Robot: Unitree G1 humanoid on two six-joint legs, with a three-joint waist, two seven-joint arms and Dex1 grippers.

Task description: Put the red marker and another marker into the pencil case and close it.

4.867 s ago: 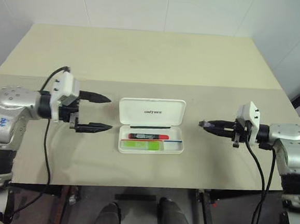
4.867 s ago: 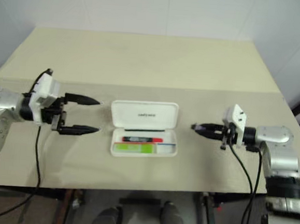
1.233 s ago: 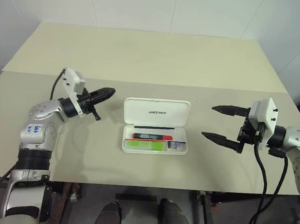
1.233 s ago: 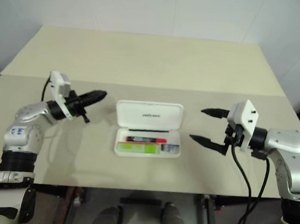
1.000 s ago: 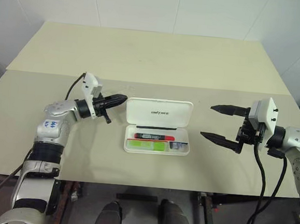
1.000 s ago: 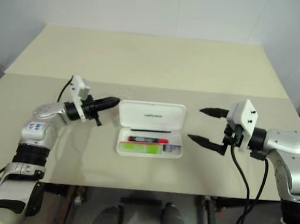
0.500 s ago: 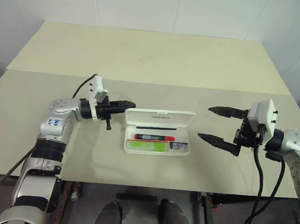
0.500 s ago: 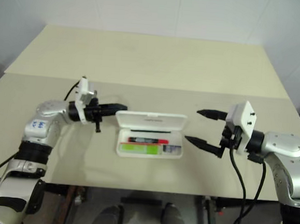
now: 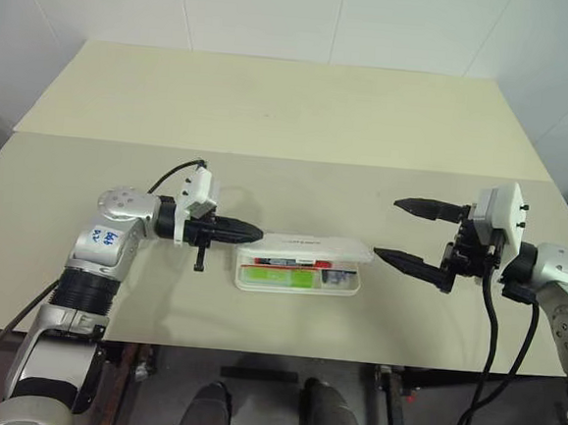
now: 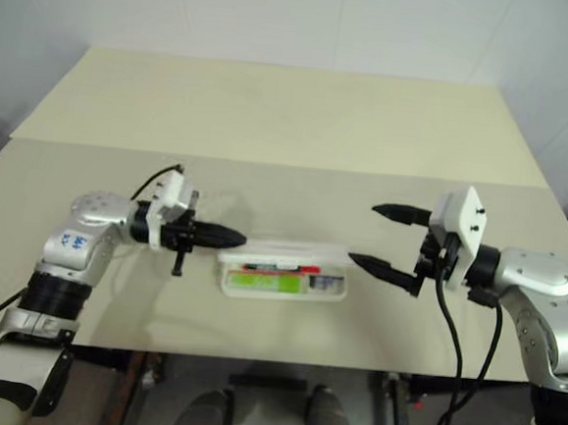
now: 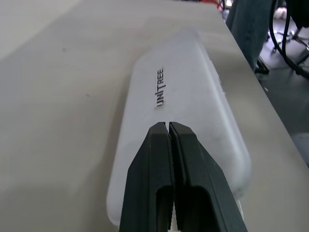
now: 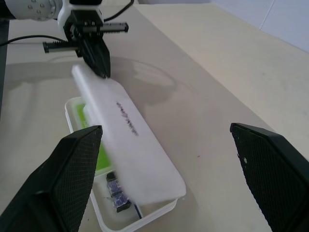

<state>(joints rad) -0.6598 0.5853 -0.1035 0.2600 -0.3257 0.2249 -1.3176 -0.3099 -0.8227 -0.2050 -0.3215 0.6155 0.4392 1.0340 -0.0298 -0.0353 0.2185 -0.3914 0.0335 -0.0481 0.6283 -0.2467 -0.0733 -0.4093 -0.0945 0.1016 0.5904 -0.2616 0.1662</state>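
Mid-tabletop (image 9: 301, 115), the white hard-plastic hinged pencil case (image 9: 306, 244) hangs half-shut over red marker (image 9: 282, 263) and lime highlighter (image 9: 277, 278), left gripper (image 9: 248, 232) fingers pressed together on its light, stiff, slick-looking lid, right gripper (image 9: 409, 230) spread wide alongside.

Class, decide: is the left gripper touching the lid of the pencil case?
Touching. In the right wrist view the shut left gripper presses its tips on the far end of the half-closed lid of the pencil case.
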